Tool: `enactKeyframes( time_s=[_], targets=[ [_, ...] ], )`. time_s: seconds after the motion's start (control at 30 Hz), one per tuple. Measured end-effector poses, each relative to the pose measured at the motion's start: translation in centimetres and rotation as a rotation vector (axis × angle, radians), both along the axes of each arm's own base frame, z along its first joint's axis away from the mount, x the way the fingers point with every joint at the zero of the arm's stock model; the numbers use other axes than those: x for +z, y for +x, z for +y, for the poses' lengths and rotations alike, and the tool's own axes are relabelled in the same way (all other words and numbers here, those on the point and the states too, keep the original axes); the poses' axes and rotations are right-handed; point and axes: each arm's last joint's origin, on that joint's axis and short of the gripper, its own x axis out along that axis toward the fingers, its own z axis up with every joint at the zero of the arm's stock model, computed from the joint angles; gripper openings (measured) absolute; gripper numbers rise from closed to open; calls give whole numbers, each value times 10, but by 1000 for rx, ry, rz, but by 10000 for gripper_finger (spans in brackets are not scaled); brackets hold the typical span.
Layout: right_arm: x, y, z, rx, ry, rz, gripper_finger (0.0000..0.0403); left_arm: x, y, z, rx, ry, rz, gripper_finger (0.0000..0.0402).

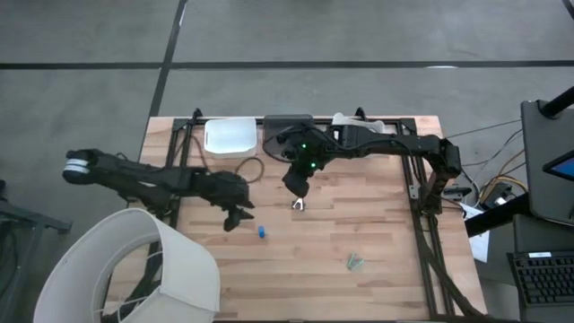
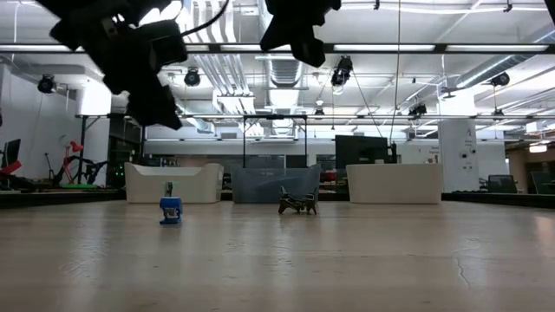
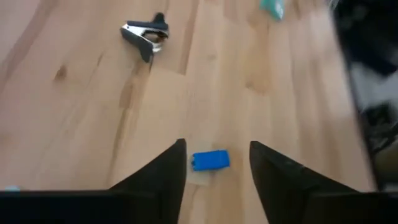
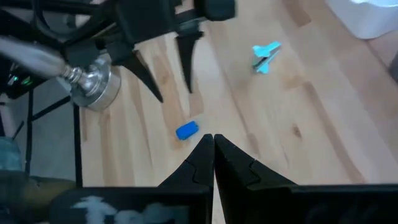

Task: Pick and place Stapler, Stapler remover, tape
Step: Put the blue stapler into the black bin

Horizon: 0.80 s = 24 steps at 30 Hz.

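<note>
The blue tape [image 3: 210,160], a small blue piece, stands on the wooden table [image 1: 377,224] near its middle and also shows in the low view [image 2: 170,210]. My left gripper [image 3: 216,143] hangs open well above it, a finger on each side in the wrist view. A silver and dark stapler remover [image 1: 299,205] lies farther toward the table's right. My right gripper [image 1: 296,187] hovers shut above the remover, holding nothing. The stapler is out of view.
A teal claw-shaped piece [image 4: 266,56] lies near the table's front right [image 1: 355,262]. A white bin [image 1: 230,135] and a dark bin [image 1: 287,126] stand along the far edge. A large white round tub [image 1: 152,269] overlaps the near left corner.
</note>
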Motion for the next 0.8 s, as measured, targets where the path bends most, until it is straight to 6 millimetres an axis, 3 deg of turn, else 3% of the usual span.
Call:
enactKeyframes(
  time_s=[0.23, 0.47, 0.63, 0.8],
  targets=[
    [9, -6, 13, 88, 45, -22, 8, 5, 33, -1, -230, 252, 139, 210],
    [22, -19, 17, 126, -5, -148, 8, -14, 51, -6, -444, 378, 195, 209],
    [16, -39, 18, 90, 15, -238, 8, -29, 57, -15, -567, 447, 211, 209],
    [-7, -62, 17, -13, 53, -291, 8, -38, 63, -27, -669, 520, 179, 209]
  ],
)
